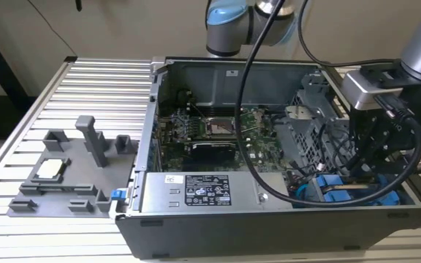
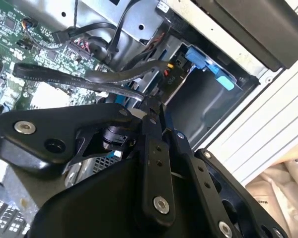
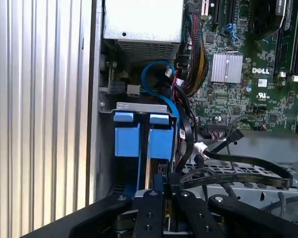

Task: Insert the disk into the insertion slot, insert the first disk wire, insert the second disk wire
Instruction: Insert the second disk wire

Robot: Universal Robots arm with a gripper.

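Arm is down inside the open black computer case (image 1: 284,219), at its near corner on the exterior view's right. Gripper (image 3: 161,186) sits low over the drive cage; in the first wrist view the fingers (image 3: 150,208) look drawn close together around a thin edge beside a black flat cable (image 3: 238,161), but what they're pinching, can't tell for sure.

One blue-framed drive stands in the insertion slot (image 3: 139,106) of the grey cage. The disk (image 3: 160,141) is the one right under the fingertips, its blue carrier (image 1: 342,189) seated in the bay; the space just beside it, nearer the case wall, is empty.

Blue cable (image 3: 156,84) loops from the cage up toward the power supply (image 1: 203,189). Motherboard (image 1: 210,129) is exposed further in. Grey fixture tray (image 1: 64,175) lies on the slatted table (image 1: 86,82), on the exterior view's left, right beside the case.
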